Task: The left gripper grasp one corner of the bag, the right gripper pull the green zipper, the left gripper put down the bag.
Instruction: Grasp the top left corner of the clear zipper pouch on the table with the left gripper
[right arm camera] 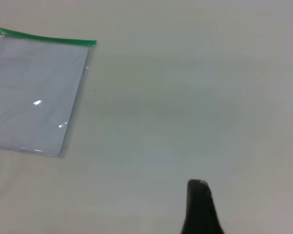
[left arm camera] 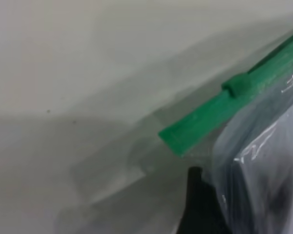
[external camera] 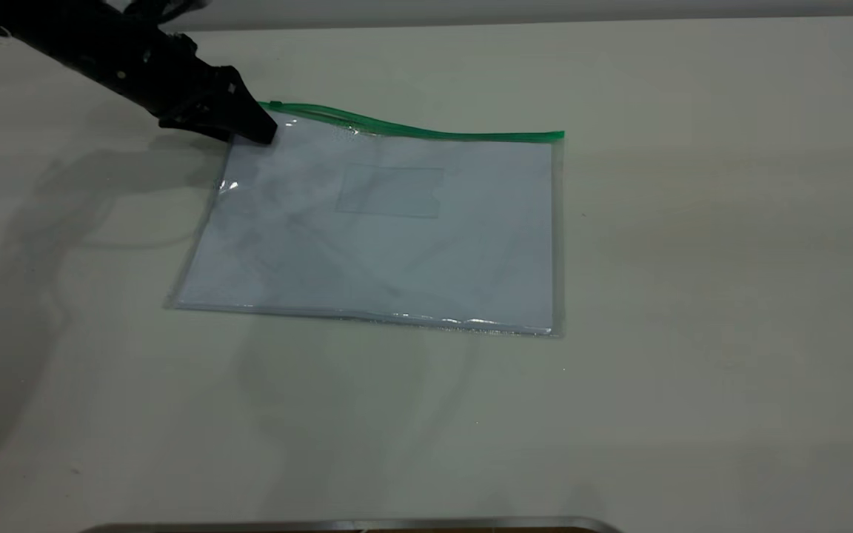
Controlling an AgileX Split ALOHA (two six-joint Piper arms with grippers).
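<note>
Bench fills the exterior view, pale and flat. Clear bag lies flat mid-bench, white sheets inside, faint card pocket on front. Green zipper runs along its far long edge, bulging up toward the left end. Left gripper sits at the corner of the bag, far-left, tip touching the plastic; whether its fingers are spread or pinching can't be told.

Left wrist view: black finger close up, touching crinkled clear plastic of the bag; zipper end just beside it, with darker slider a little along the strip.

Right wrist view: right gripper, one black finger visible over bare bench, well apart from the bag; opening can't be told.
</note>
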